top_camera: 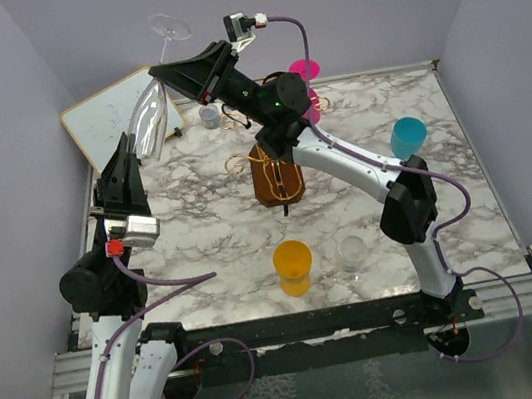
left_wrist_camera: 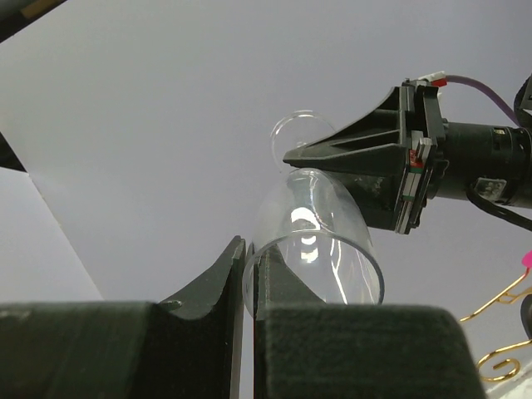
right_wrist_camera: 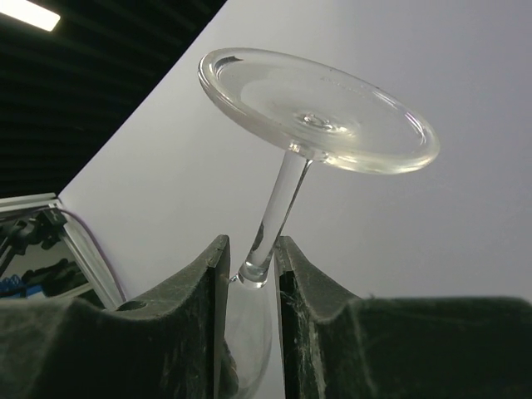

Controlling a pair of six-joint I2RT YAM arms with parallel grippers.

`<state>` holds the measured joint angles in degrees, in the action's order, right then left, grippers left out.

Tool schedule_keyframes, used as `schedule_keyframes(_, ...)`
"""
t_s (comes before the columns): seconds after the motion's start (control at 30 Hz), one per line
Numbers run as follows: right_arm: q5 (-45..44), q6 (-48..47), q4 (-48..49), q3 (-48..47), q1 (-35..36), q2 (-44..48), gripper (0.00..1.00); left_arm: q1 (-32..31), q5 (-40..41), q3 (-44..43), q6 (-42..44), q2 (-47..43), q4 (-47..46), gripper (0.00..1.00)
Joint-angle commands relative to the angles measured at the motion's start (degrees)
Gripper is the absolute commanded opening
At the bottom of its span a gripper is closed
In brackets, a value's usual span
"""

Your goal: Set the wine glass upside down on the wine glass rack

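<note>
The clear wine glass (top_camera: 149,122) hangs in the air over the table's back left, upside down and tilted, foot uppermost. My left gripper (top_camera: 126,149) is shut on the rim of its bowl (left_wrist_camera: 320,237), one finger inside and one outside. My right gripper (top_camera: 159,73) comes from the right and is closing round the glass where the stem (right_wrist_camera: 278,208) meets the bowl; the foot (right_wrist_camera: 316,108) stands above its fingers. The wine glass rack (top_camera: 279,182), gold wire on a brown wooden block, stands mid-table, below and to the right of the glass. Its gold scrolls (left_wrist_camera: 499,312) show in the left wrist view.
An orange cup (top_camera: 294,266) and a clear cup (top_camera: 353,251) stand near the front. A teal cup (top_camera: 408,136) is at the right, a pink cup (top_camera: 304,70) and a small clear cup (top_camera: 209,115) at the back. A whiteboard (top_camera: 110,108) leans at the back left.
</note>
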<state>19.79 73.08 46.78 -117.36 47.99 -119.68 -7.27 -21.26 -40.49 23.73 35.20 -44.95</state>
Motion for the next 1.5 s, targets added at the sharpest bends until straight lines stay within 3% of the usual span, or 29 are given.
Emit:
schedule_keyframes(0.0,1.1,2.2,4.4,0.9,1.5,-0.3,0.28,0.0,1.3,-0.6,1.6,0.8,-2.6,0.0)
schedule_keyframes(0.3,-2.7,3.7,11.0,6.6,3.4,1.1,0.21,0.0,-0.4,0.6,3.1,1.3,-3.4,0.0)
schedule_keyframes(0.5,-5.0,5.8,14.5,6.0,3.4,-0.4,0.02,0.0,-1.1,1.3,1.5,1.2,-3.4,0.0)
schedule_keyframes(0.9,-11.4,6.5,18.5,4.8,3.4,-1.6,0.01,0.0,-2.0,-0.7,-3.7,0.6,4.9,0.0)
schedule_keyframes(1.1,-12.3,0.5,14.0,2.1,3.0,-0.4,0.01,0.0,-4.9,-5.2,-7.0,1.1,15.3,0.11)
schedule_keyframes(1.33,-15.4,-5.0,13.2,8.7,1.7,4.7,0.01,0.0,-7.5,-9.9,-7.5,1.6,25.3,0.33)
schedule_keyframes(1.47,-16.1,-6.2,12.5,11.4,1.2,6.4,0.01,0.0,-6.1,-11.3,-7.0,1.8,27.8,0.41)
